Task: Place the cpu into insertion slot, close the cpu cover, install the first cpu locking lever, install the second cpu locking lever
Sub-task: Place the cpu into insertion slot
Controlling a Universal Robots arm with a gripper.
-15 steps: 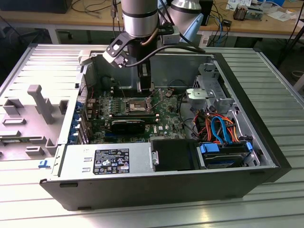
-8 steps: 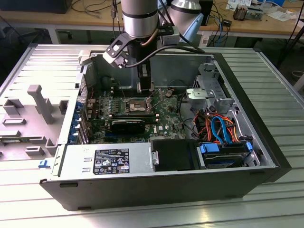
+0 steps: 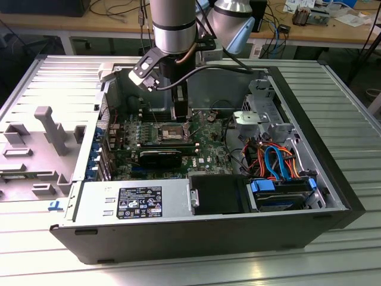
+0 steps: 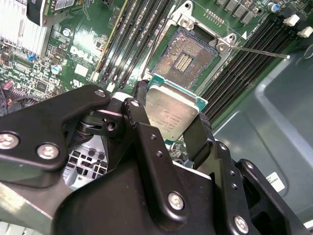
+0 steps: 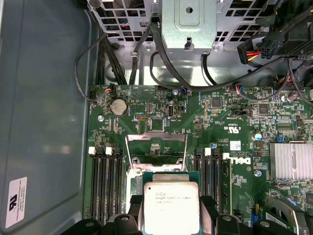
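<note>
My gripper [image 4: 171,112] is shut on the cpu [image 4: 172,108], a pale silvery square chip clamped by its edges between two black fingers [image 4: 139,105]. It hangs just above the open insertion slot [image 4: 188,56], whose dark pin field lies bare inside a silver rim on the green board. In the first wrist view the cpu [image 5: 171,208] sits in the gripper [image 5: 171,213], and the cpu cover [image 5: 156,147] stands tipped up beyond it. A thin locking lever [image 4: 259,51] sticks out beside the slot. In the exterior view the gripper [image 3: 180,114] hovers over the insertion slot [image 3: 168,131].
Long black memory slots [image 4: 142,34] flank the socket on both sides. A finned heat sink [image 5: 291,161], a metal drive cage [image 5: 188,19] with black cables, and the grey case wall [image 5: 44,122] surround the board. The power supply [image 3: 131,199] fills the case's near side.
</note>
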